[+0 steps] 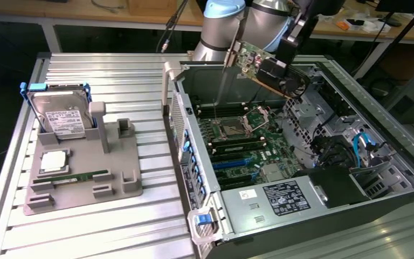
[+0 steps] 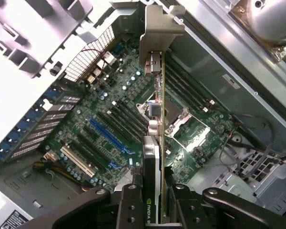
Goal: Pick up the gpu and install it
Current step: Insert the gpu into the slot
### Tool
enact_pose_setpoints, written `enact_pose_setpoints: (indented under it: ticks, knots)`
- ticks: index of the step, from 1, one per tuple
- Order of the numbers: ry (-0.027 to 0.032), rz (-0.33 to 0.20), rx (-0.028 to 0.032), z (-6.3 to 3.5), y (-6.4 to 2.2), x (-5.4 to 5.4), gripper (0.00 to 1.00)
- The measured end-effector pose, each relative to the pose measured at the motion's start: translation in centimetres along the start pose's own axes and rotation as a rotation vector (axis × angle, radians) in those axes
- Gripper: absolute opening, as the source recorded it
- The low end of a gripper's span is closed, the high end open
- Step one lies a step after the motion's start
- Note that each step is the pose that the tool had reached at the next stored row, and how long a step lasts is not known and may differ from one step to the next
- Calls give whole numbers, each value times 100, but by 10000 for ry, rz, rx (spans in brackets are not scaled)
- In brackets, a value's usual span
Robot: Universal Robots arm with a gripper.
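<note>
My claw (image 2: 155, 202) is clamped on the gpu (image 1: 268, 67). The card hangs tilted above the open case (image 1: 180, 102), over the motherboard (image 1: 245, 144) and clear of it.

Risk, as I judge it: if the card comes in skewed to the blue slot (image 2: 108, 136), its edge could jam or scrape nearby parts. The bracket (image 2: 160, 29) could also catch the case wall.

Surface: slatted metal table (image 1: 114, 70). A grey fixture (image 1: 84, 186) holding a hard drive (image 1: 63, 116) sits on the exterior view's left. A wooden bench (image 1: 121, 11) stands at the far side.
</note>
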State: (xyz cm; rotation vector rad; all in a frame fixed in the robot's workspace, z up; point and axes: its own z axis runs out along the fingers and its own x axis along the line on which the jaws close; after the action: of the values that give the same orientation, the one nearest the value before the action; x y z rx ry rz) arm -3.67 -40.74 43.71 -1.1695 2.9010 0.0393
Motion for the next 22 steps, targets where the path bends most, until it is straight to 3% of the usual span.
enact_pose_setpoints:
  ticks: [22]
  knots:
    - [64,-3481,-76,0,-29,-30,27]
